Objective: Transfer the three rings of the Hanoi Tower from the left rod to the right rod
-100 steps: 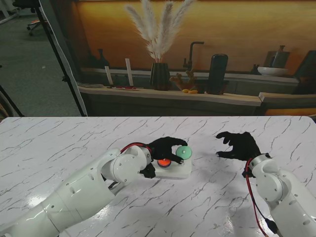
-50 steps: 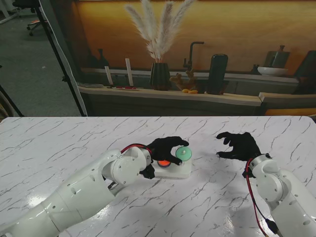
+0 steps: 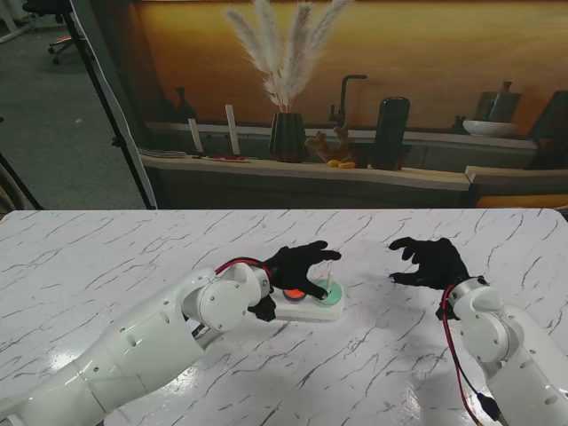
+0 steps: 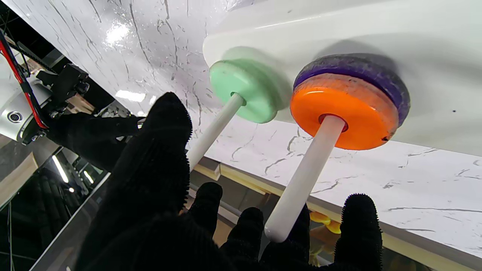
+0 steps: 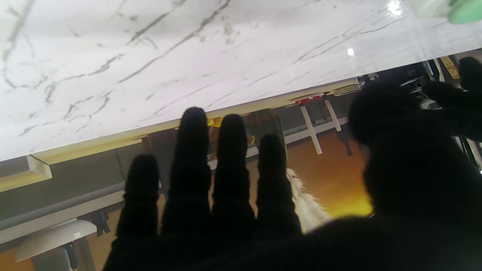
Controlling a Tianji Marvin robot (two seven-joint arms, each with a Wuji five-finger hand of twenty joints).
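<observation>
With the green ring (image 3: 330, 297) seated flat on the white base (image 3: 312, 310), threaded on its rod (image 4: 214, 130), my left hand (image 3: 297, 264) grips nothing. Fingers are spread apart over the rods, thumb (image 4: 158, 150) beside the green ring's rod but I can't tell if it touches. Other fingertips (image 4: 358, 222) sit around the top of the second rod (image 4: 305, 180); contact there unclear too.

Orange ring (image 4: 344, 113) sits on that second rod, stacked on a purple ring (image 4: 361, 69), both down at the base. In the stand view the orange ring is just left of the green one, mostly hidden under my palm. Which rod of the tower each is, I can't tell: my hand covers the left part of the base.

Right hand (image 3: 432, 260) hovers over bare table (image 3: 106, 266), well right of the base, fingers (image 5: 192, 150) loosely curled with gaps between them, holding nothing. Its wrist view shows marble and the table's far edge, green ring at one corner.

Open marble on every side of the base; far edge of the table is well beyond both hands. Counter behind holds a vase of pampas grass (image 3: 286, 80).
</observation>
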